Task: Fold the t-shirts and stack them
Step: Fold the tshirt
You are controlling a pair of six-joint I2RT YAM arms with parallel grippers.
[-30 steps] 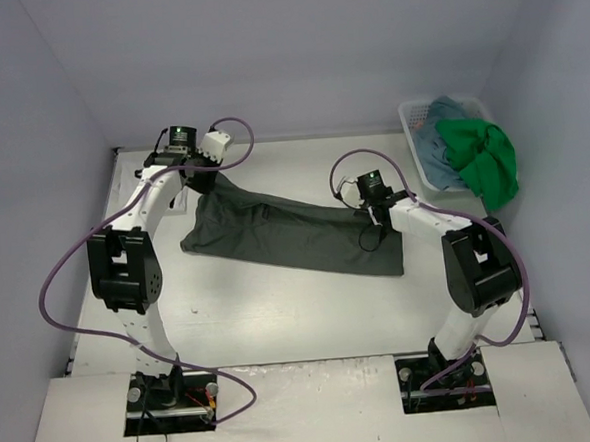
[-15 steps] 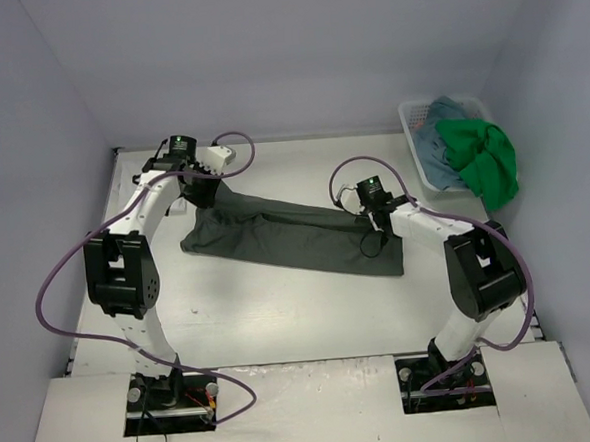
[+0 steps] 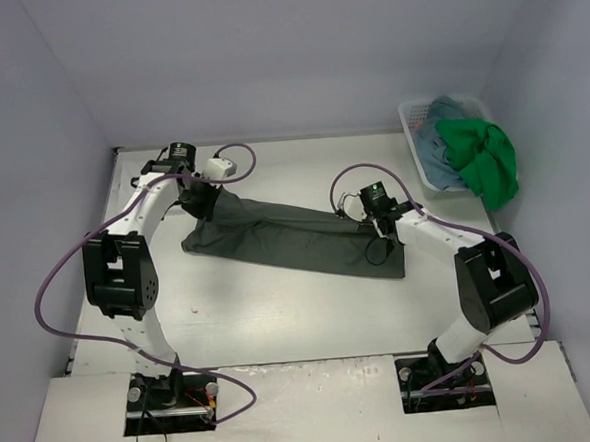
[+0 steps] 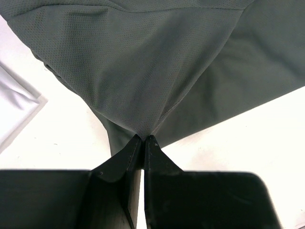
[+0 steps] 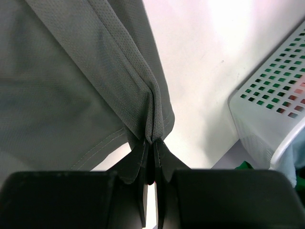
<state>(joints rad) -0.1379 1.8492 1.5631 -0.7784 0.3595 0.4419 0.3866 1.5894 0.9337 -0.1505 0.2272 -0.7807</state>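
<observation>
Robot lab test cell indicated: flat white tabletop (image 3: 281,312) boxed in by plain pale lilac wall panels (image 3: 285,51); white-and-black jointed left arm (image 3: 139,212) and right arm (image 3: 438,234) bolted at near edge, looped with purple cables (image 3: 38,302).

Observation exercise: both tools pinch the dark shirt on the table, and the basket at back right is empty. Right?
No: the top view shows the basket holding a green shirt and a blue shirt. The left tool and right tool do pinch the dark shirt.

Pale lavender walls (image 3: 295,51) on three sides, white table (image 3: 281,312) — evenly lit, soft shadows
</observation>
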